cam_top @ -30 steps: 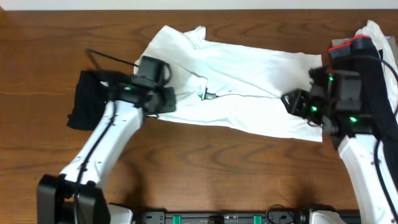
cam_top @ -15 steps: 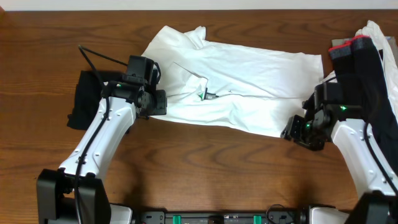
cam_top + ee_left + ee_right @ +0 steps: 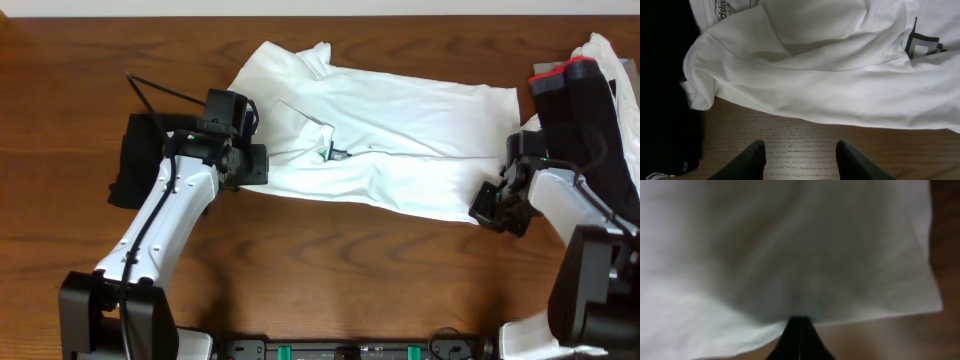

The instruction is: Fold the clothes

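Wooden counter (image 3: 300, 260), white T-shirt (image 3: 400, 120) sprawled rumpled, near side folded in; left fingers (image 3: 752, 160) spread beside its near edge, right fingers (image 3: 799, 340) pressed together at the hem.

Closed gripper (image 3: 799, 327) at white T-shirt (image 3: 790, 245) edge

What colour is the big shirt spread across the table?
White T-shirt, clearest in the overhead view.

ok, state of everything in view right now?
Large white fabric T-shirt: partly folded, lying rumpled.
Black fabric garment at left: bunched, unfolded.
Black and white clothes pile at right: heaped.
Left hand: open, empty, short of the T-shirt.
Right hand: shut at T-shirt's hem.
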{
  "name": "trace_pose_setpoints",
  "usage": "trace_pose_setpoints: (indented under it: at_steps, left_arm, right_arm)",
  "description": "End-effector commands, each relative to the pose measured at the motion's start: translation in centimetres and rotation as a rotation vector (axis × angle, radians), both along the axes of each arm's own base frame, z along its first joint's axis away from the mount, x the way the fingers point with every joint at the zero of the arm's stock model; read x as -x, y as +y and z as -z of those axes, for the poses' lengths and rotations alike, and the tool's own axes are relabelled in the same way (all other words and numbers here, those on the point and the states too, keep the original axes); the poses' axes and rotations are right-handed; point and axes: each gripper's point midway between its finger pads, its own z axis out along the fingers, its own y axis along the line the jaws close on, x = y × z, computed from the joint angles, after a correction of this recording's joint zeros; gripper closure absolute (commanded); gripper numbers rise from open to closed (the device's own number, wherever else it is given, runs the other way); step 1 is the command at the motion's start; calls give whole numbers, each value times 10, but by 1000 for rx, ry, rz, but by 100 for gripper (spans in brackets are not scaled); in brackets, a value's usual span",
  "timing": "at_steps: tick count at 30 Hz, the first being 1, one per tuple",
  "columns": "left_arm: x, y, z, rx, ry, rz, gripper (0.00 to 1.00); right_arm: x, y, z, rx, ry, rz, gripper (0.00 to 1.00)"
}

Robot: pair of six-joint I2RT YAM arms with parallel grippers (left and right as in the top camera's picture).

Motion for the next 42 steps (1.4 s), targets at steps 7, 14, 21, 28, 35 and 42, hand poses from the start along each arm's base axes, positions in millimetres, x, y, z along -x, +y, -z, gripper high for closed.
trace_pose_setpoints:
  at_steps: [7, 14, 21, 28, 35, 42]
  left_arm:
    - [0, 3, 2, -19, 0, 13, 51]
    - [0, 3, 2, -19, 3, 13, 51]
    - [18, 7, 16, -33, 72, 13, 47]
    - [23, 15, 56, -71, 47, 9, 41]
    - [25, 16, 92, -89, 7, 62, 42]
    - [42, 44, 104, -234, 93, 45, 94]
  right_arm:
    - [54, -81, 9, 403, 247, 146, 99]
    - [34, -89, 13, 379, 175, 42, 99]
    - [6, -60, 5, 186, 60, -11, 93]
    - [-27, -31, -50, 25, -168, -8, 62]
    - [-28, -28, -79, 35, -253, -33, 55]
    - [-23, -29, -77, 41, -230, -32, 52]
